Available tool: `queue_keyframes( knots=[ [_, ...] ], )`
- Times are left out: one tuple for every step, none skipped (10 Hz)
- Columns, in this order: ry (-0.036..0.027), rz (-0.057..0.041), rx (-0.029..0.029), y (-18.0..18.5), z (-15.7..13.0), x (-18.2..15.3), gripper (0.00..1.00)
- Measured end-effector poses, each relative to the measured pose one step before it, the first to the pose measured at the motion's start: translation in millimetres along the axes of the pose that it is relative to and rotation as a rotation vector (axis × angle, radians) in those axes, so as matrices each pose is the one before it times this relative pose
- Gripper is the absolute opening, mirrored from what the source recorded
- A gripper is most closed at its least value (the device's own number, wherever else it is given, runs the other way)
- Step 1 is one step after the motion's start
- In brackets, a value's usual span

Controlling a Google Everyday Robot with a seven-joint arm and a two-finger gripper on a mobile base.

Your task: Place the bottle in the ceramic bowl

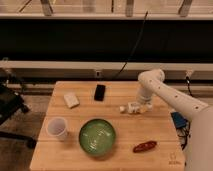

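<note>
Bottle [130, 107] is laid on its side near the table's [85, 107] right edge, gripper [143, 105] set right at it, grip state can't be told. With a shallow pinch it could be rolled away or dropped short of the bowl [97, 136]

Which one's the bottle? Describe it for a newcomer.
On the wooden table, look right of centre, beyond the green bowl. The bottle lies on its side by the end effector. Small, white, narrower cap; the cup stands upright, the block is flat.
</note>
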Motion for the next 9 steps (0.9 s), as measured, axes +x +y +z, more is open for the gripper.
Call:
queue_keyframes(
  knots=[
    [0.00469, 0.00249, -0.00072, -0.31, -0.66, 4.16, 0.05],
    [0.00417, -0.00554, -0.0033, 1.09, -1.17, 1.87, 0.04],
    [0.00114, -0.00853, -0.00208, 0.8, -10.15, -3.42, 0.04],
    [0.00081, -0.00543, -0.00277, 0.55, -5.76, -2.39, 0.04],
    [0.00072, -0.00219, 0.00199, -0.51, -4.1, -1.2, 0.04],
    [0.00139, 0.0009, 0.00022, 0.03, -1.2, 1.65, 0.04],
    [0.00275, -0.00081, -0.00009, -1.01, 0.13, 2.22, 0.04],
    [0.00472, -0.00408, -0.0036, 1.45, -0.36, 0.69, 0.04],
    [0.00153, -0.00209, -0.00144, 1.78, -2.37, -1.87, 0.04]
  ],
)
